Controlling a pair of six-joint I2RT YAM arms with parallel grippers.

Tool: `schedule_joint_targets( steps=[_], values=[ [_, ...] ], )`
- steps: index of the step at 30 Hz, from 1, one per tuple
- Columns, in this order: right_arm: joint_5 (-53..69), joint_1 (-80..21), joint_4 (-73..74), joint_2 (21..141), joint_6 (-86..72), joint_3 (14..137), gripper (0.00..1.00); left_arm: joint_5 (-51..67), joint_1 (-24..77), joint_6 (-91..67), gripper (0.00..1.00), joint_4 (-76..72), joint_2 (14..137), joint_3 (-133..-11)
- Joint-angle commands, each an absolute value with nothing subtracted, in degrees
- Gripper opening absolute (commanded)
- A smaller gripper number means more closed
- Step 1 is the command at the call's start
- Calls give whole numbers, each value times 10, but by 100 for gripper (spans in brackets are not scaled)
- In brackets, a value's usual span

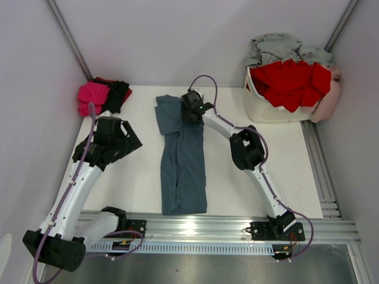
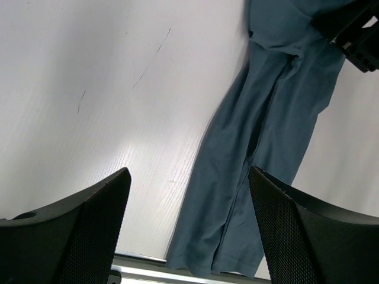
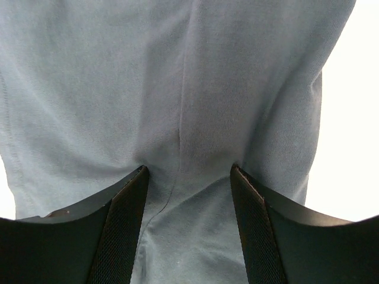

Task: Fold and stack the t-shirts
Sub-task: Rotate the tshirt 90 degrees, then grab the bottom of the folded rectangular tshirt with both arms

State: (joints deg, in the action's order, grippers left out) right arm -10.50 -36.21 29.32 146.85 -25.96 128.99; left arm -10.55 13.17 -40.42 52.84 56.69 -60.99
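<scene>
We are mid-fold on the blue-grey t-shirt, a long strip on the tabletop, with the right gripper jaws spread astride its far end and the left gripper jaws spread and empty beside it, so next we likely pinch that end and bring it nearward.

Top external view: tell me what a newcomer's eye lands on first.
A slate-blue t-shirt lies in a long strip down the middle of the table, with the open right hand set on its far end. At the far right corner, a white basket overflows with red shirts and grey shirts. A bright pink shirt sits at the far left corner.
</scene>
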Motion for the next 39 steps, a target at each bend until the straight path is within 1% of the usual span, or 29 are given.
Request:
schedule_joint_targets(
  steps=[1,6,9,10,12,15,16,18,20,22,24,27,30,31,32,33,34,36,37,38,39],
  values=[
    [-181,-334,358,1461,-263,1269,62,-118,134,-394,84,517,569,-621],
    [-163,-323,345,1448,-251,1260,65,-108,134,-381,84,501,590,-614],
    [-152,-332,275,1394,-226,1186,69,-77,134,-374,84,481,609,-612],
    [-154,-336,236,1358,-206,1140,71,-67,134,-370,84,472,615,-612],
    [-170,-345,209,1326,-185,1107,73,-40,134,-368,84,453,631,-613],
    [-183,-353,200,1277,-158,1079,75,-15,134,-377,83,467,692,-651],
    [-186,-356,200,1264,-154,1074,77,-6,134,-377,82,477,729,-671],
    [-199,-366,188,1220,-131,1041,80,30,134,-363,72,493,759,-688],
    [-212,-374,177,1184,-107,1015,83,38,134,-355,68,486,773,-673],
    [-218,-383,188,1168,-98,1007,84,96,134,-329,68,452,758,-650],
    [-230,-391,204,1147,-98,997,85,149,135,-322,69,407,716,-607],
    [-243,-398,237,1120,-121,970,85,170,137,-309,72,410,684,-587],
    [-234,-410,236,1055,-155,883,85,169,138,-301,73,448,681,-552],
    [-222,-416,227,1016,-167,829,86,175,138,-301,73,450,679,-542],
    [-217,-417,222,998,-180,802,86,182,138,-308,73,449,675,-529],
    [-212,-418,212,979,-192,775,86,190,138,-312,74,443,664,-490],
    [-194,-420,207,942,-216,720,86,203,138,-315,74,438,657,-474],
    [-174,-420,184,901,-238,663,86,248,138,-330,75,412,641,-422],
    [-148,-420,172,859,-254,635,86,262,138,-335,75,398,627,-412],
    [-133,-420,158,839,-258,576,86,287,138,-342,76,394,621,-393],
    [-118,-421,135,820,-264,550,86,297,142,-345,77,390,616,-385]
  ],
)
